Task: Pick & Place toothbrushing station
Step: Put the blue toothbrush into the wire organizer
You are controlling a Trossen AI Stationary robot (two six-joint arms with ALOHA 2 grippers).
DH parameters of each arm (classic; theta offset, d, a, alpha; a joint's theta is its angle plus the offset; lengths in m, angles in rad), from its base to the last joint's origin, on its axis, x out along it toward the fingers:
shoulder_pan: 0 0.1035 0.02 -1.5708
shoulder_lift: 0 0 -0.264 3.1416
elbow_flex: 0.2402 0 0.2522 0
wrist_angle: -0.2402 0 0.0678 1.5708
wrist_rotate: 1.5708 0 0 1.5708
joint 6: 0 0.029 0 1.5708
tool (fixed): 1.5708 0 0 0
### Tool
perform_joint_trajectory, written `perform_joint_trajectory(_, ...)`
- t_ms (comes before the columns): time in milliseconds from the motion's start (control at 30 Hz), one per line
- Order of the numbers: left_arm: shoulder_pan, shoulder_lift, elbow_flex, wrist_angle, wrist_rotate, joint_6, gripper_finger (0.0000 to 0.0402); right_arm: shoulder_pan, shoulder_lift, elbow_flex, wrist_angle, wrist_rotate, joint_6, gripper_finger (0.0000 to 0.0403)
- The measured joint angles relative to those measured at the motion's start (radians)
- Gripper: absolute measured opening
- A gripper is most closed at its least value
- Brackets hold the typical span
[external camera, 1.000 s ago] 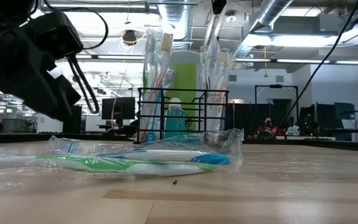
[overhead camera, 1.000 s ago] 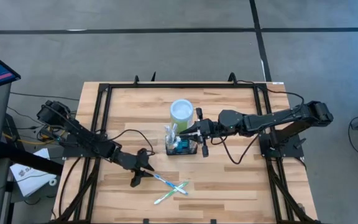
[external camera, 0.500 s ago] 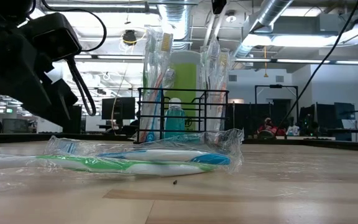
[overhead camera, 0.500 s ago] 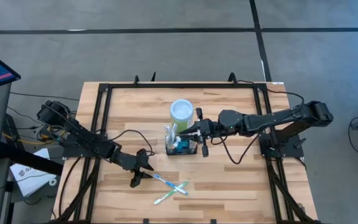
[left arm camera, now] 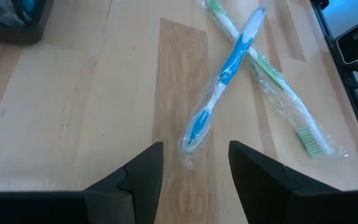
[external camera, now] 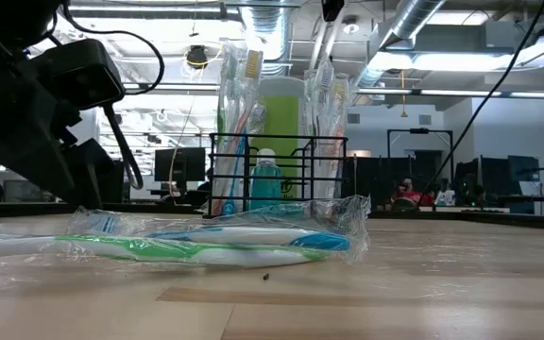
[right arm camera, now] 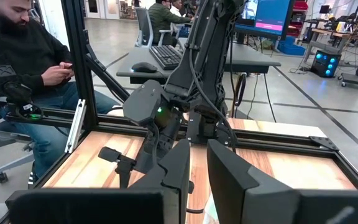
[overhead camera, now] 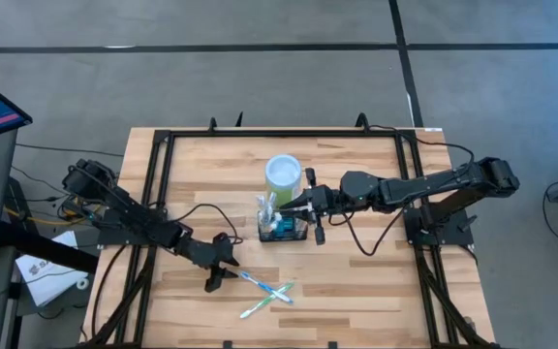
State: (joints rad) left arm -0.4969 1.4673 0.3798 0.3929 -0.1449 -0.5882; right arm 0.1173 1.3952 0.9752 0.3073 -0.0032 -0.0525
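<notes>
Toothbrushing station (overhead camera: 286, 229), a small black wire-mesh caddy with compartments, stands near the middle of the wooden bench (overhead camera: 376, 291). It already holds wrapped toothbrushes and a small teal bottle (external camera: 265, 184). A lime-green cylindrical cup (overhead camera: 283, 174) with a white inside stands just beside it, toward the far edge.

On the bench nearer the front edge lie two toothbrushes in clear plastic wrap, a blue one (left arm camera: 227, 78) and a green one (left arm camera: 272, 93), crossed over each other. The left tool (overhead camera: 223, 260) is low over the bench with its fingers (left arm camera: 132, 180) partly open and empty, just beside the head end of the blue toothbrush. The right tool (overhead camera: 310, 206) is high above the caddy, on the side toward the right edge; its fingers (right arm camera: 178, 168) are close together.

The risks, in my judgement: the wrap is thin and slippery, so the left fingers may pinch only plastic and the brush can slide out. Because the two brushes cross, lifting one may drag the other. If the right tool comes down and pushes, the light caddy could tip and hit the cup.
</notes>
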Motion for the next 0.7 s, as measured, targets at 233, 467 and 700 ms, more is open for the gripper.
perform_joint_trajectory(233,0.0,0.039,0.0,0.016,0.001,-0.02,0.0177,0.0,0.0,0.0,0.0,0.0,0.0,0.0048)
perform_joint_trajectory(467,0.0,0.081,0.0,0.079,-0.008,-0.024,0.0177,0.0,0.0,0.0,0.0,0.0,0.0,0.0048)
perform_joint_trajectory(700,0.0,0.112,0.0,0.097,0.008,-0.046,0.0146,0.0,0.0,0.0,0.0,0.0,0.0,0.0048)
